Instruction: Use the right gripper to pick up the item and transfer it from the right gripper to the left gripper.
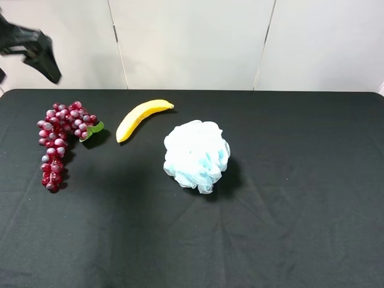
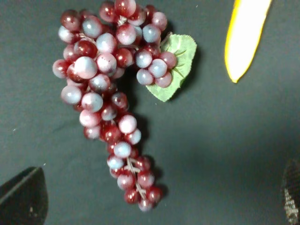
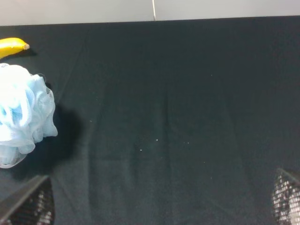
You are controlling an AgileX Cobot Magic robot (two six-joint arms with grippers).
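The item, a bunch of dark-red and pinkish fake grapes (image 1: 57, 138) with a green leaf (image 1: 93, 128), lies curved on the black table at the far left. Nothing holds it. The left gripper (image 1: 45, 60) hangs above the table's back left corner. In the left wrist view the grapes (image 2: 110, 101) lie directly below the left gripper (image 2: 158, 206), whose fingertips (image 2: 23, 199) are spread wide and empty. The right gripper (image 3: 157, 204) is out of the exterior view. It is open and empty over bare cloth, with its fingertips (image 3: 30, 204) far apart.
A yellow banana (image 1: 141, 117) lies right of the grapes, also showing in both wrist views (image 2: 243, 37) (image 3: 11, 46). A pale-blue and white mesh puff (image 1: 197, 155) sits mid-table and appears in the right wrist view (image 3: 21, 115). White wall panels (image 1: 192, 42) stand behind the table.
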